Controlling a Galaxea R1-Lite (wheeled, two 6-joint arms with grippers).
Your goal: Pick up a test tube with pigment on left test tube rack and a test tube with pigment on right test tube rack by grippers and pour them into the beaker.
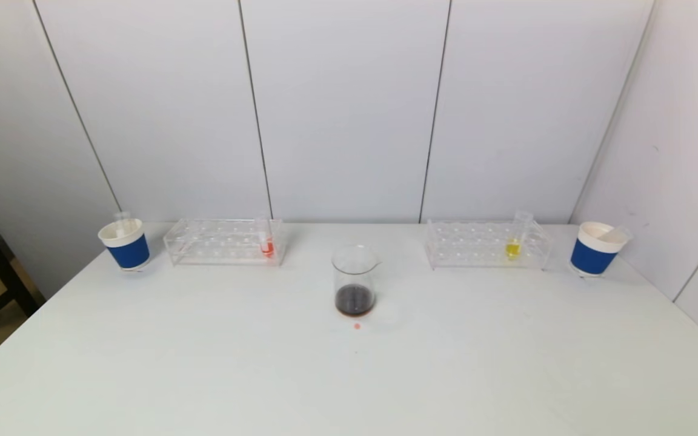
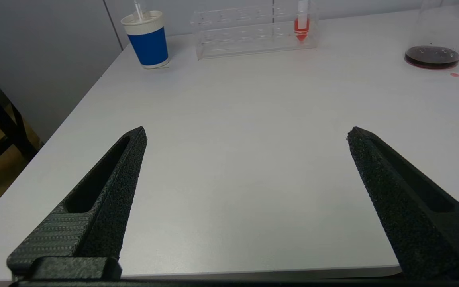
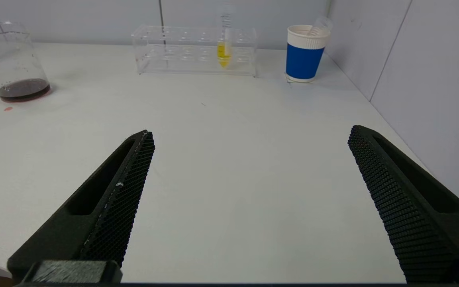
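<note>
Left gripper [image 2: 245,133] and right gripper [image 3: 249,133] wide, empty, near edge. Red tube [image 1: 267,242] far left rack, yellow tube [image 1: 513,244] far right; beaker [image 1: 355,280] between. Risk: clear tubes slipping, tipping racks.

light: bright, even, diffuse | shadows: faint, soft | glare: mild on table [image 1: 203,363] | focus: sharp

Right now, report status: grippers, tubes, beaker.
Left gripper open, right gripper open, both empty at near table edge. Red-pigment test tube and yellow-pigment test tube racked. Glass beaker holds dark liquid. Path clear.
</note>
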